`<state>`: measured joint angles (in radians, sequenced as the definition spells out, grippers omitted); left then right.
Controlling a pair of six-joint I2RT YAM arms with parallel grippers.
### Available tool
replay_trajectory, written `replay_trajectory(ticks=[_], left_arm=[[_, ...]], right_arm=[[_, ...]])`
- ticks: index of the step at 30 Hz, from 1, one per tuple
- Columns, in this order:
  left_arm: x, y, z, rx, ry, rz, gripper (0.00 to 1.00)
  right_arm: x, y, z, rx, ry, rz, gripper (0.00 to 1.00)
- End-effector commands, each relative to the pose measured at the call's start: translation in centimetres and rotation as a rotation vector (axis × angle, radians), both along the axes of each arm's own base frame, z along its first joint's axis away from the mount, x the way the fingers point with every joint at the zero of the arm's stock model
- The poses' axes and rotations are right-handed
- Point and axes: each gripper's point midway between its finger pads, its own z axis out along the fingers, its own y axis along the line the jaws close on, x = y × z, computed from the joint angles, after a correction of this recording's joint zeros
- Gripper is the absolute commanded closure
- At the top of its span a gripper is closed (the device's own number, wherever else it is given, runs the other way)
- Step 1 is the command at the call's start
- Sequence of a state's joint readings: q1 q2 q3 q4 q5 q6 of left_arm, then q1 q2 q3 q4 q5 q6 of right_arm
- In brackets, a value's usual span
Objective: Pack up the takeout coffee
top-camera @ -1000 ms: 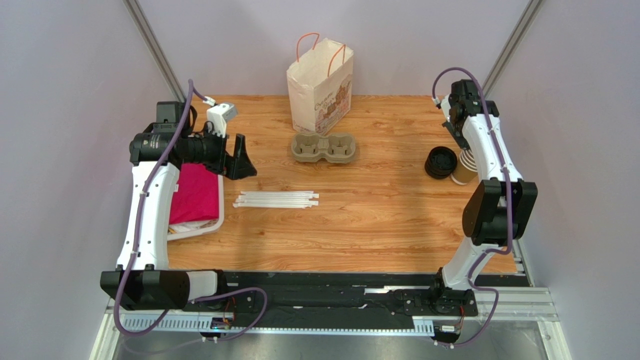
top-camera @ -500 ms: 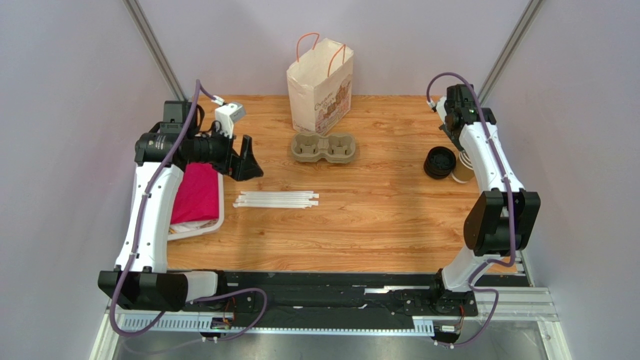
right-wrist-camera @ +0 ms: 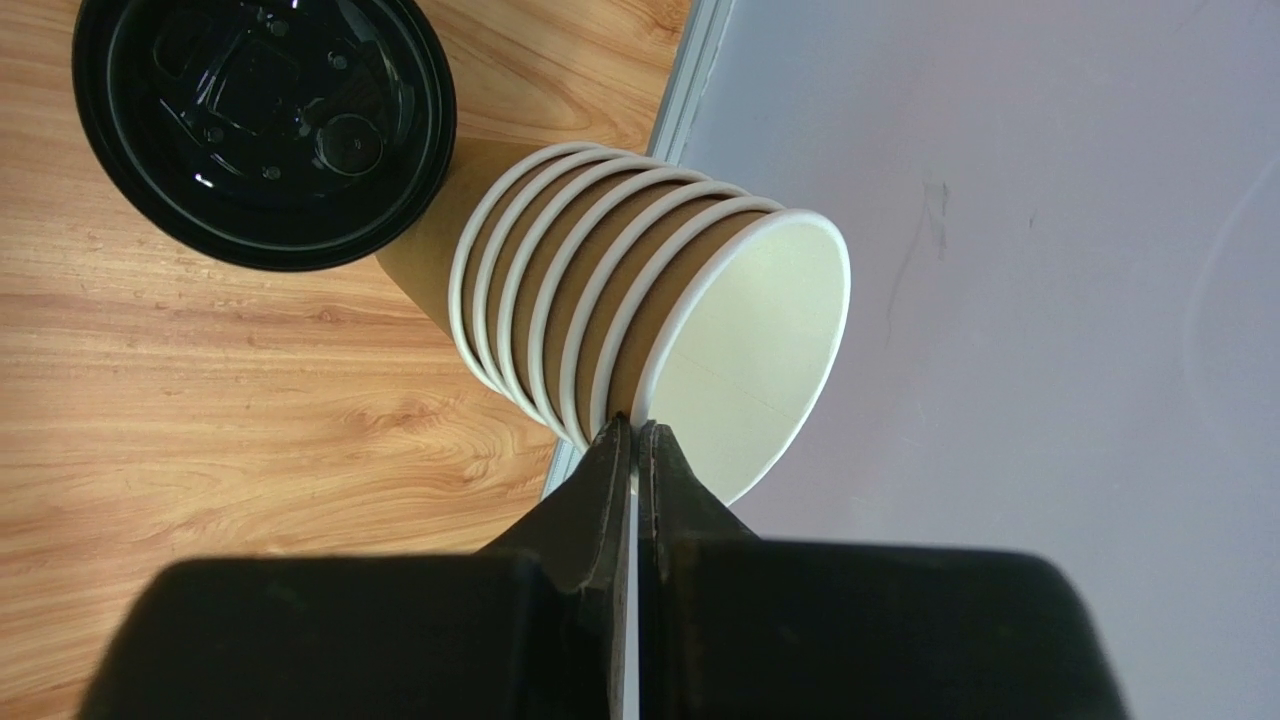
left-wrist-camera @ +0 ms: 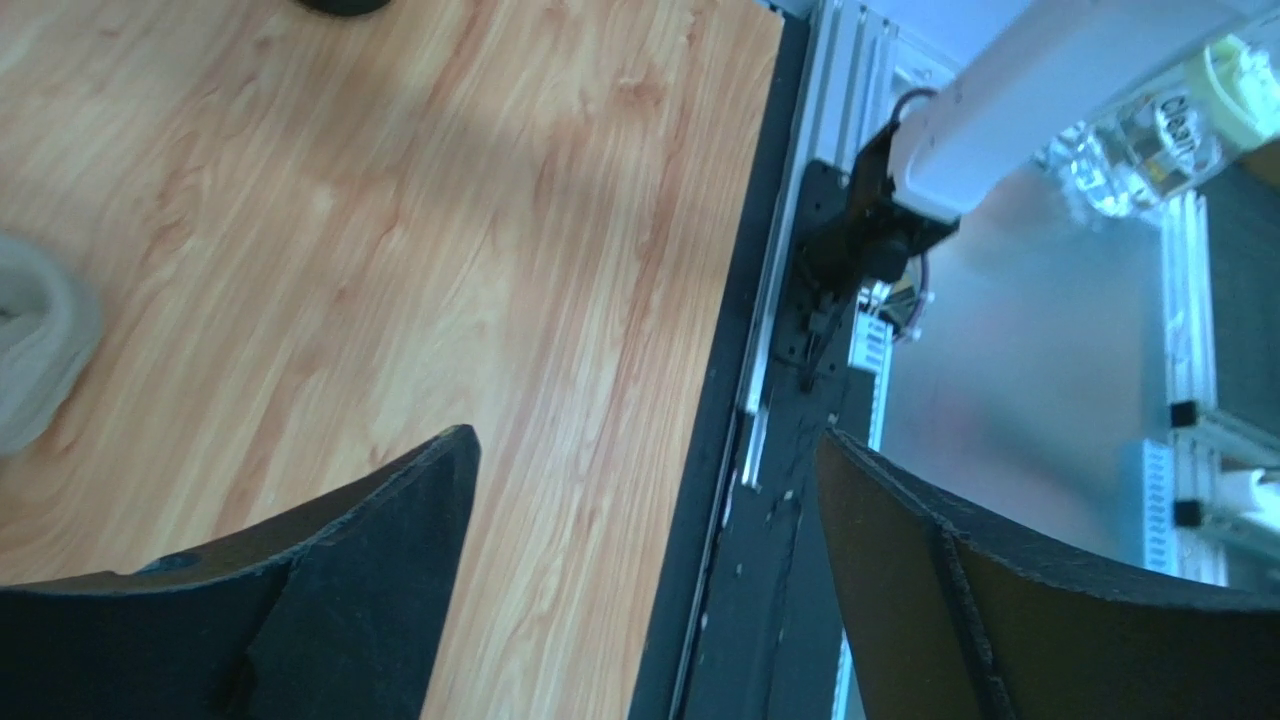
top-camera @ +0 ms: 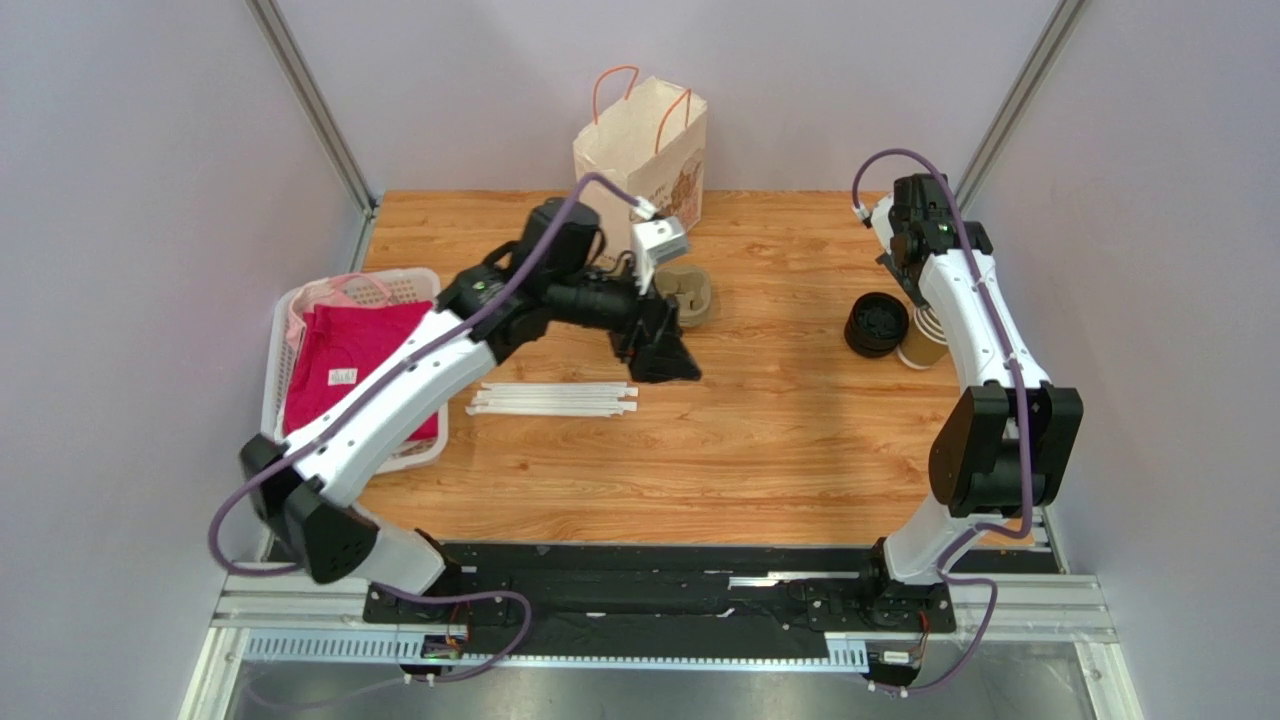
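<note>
No cup with a lid on it shows as such. A stack of lidless paper cups (right-wrist-camera: pixel 631 285) stands upright at the table's right edge, also in the top view (top-camera: pixel 932 339). A black stack of lids (right-wrist-camera: pixel 263 128) stands beside it (top-camera: pixel 878 323). My right gripper (right-wrist-camera: pixel 634 432) is shut on the rim of the top cup; from above it (top-camera: pixel 917 300) sits over the stack. My left gripper (top-camera: pixel 670 360) is open and empty above the table's middle. In its wrist view the jaws (left-wrist-camera: pixel 646 450) stand wide apart over the table's edge.
A paper bag (top-camera: pixel 642 165) with orange handles stands at the back centre. A cardboard cup carrier (top-camera: pixel 694 294) lies in front of it, partly hidden by my left arm. White straws (top-camera: pixel 552 399) lie left of centre. A white basket (top-camera: pixel 293 308) with pink cloth is at left.
My left arm has swung from above the basket to the table's middle, in front of the cup carrier. My right arm has stayed at the cup stack.
</note>
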<state>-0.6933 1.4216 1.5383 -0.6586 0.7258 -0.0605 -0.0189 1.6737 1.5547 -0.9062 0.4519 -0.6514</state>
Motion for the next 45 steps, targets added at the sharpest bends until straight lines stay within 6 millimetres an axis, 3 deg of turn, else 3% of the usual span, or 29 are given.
replay_trajectory(ticks=[1,3,4,6,7,9,10,12,13,15,16,18,20,24,28,36,40,45], left_arm=[[3.1,-8.4,0.4,-0.136,0.058,0.010,0.12],[4.4,-11.2,1.5,-0.214,0.063,0.008,0.16],[5.4,-13.0,-0.8,-0.203,0.151,0.028,0.17],[6.6,-15.6,0.3,-0.275,0.152,0.024,0.20],[7.7,-17.2,-1.8,-0.267,0.218,0.056,0.21],[8.5,-19.4,-0.1,-0.356,0.212,0.054,0.21],[9.5,-20.7,-2.1,-0.350,0.245,0.080,0.23],[10.0,-22.5,-0.5,-0.424,0.282,0.081,0.27],[10.9,-23.6,-2.5,-0.413,0.316,0.111,0.27],[11.5,-24.9,-1.9,-0.459,0.361,0.131,0.28],[12.2,-25.8,-3.8,-0.453,0.388,0.155,0.28],[12.7,-27.0,-4.5,-0.472,0.404,0.187,0.26],[12.7,-27.8,-4.5,-0.492,0.406,0.191,0.23],[13.3,-29.1,-6.6,-0.489,0.449,0.234,0.21],[13.3,-30.2,-7.3,-0.505,0.462,0.251,0.22],[11.8,-32.5,-8.5,-0.510,0.504,0.241,0.33],[11.3,-33.0,-9.4,-0.497,0.530,0.249,0.41],[11.1,-33.1,-10.5,-0.485,0.562,0.254,0.43]], right_arm=[[-0.2,0.2,2.9,0.020,-0.085,-0.005,1.00],[-0.1,0.3,2.8,0.028,-0.079,-0.010,1.00],[-0.2,0.4,2.7,0.037,-0.065,-0.010,1.00],[-0.1,0.5,2.8,0.063,-0.069,-0.013,1.00],[-0.2,0.5,2.7,0.072,-0.061,-0.016,1.00],[-0.2,0.6,2.8,0.095,-0.061,-0.020,1.00],[-0.3,0.6,2.7,0.104,-0.054,-0.022,1.00],[-0.3,0.6,2.5,0.122,-0.045,-0.024,1.00],[-0.4,0.6,2.6,0.128,-0.044,-0.027,1.00],[-0.4,0.6,2.4,0.135,-0.033,-0.030,1.00],[-0.4,0.5,2.5,0.136,-0.033,-0.034,1.00],[-0.6,0.2,2.4,0.137,-0.017,-0.048,1.00],[-0.7,0.1,2.4,0.148,-0.008,-0.058,1.00],[-1.5,0.2,2.2,0.181,0.016,-0.075,1.00],[-2.2,0.4,1.9,0.205,0.030,-0.092,1.00],[-4.6,1.2,1.5,0.256,0.058,-0.131,1.00],[-5.6,1.5,1.0,0.271,0.063,-0.150,1.00],[-6.6,2.4,0.7,0.324,0.078,-0.166,1.00]])
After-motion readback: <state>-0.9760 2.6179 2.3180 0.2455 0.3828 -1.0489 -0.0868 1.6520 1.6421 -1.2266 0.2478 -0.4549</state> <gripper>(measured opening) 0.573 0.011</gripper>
